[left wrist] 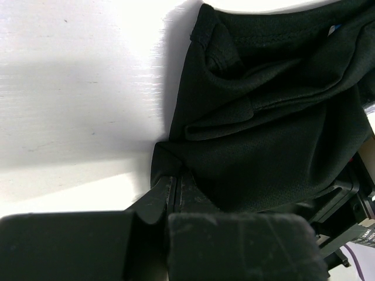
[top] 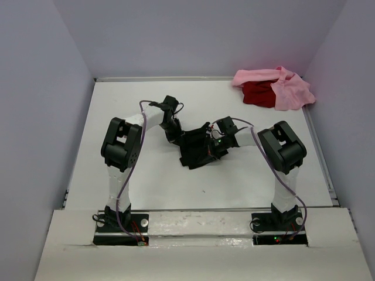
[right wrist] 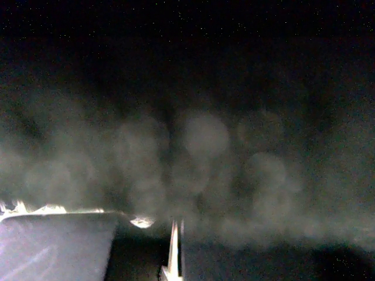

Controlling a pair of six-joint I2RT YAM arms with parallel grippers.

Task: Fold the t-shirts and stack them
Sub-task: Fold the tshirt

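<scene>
With our left gripper [left wrist: 176,190] we are pinching the black t-shirt [left wrist: 263,117] by its left edge, fingers tight on cloth. Our right gripper [top: 215,144] is sitting squeezed together at its right side. The pink t-shirt [top: 291,92] and red t-shirt [top: 256,93] are lying bunched far behind it.

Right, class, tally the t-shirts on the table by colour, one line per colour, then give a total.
black t-shirt: 1
pink t-shirt: 1
red t-shirt: 1
Total: 3
</scene>
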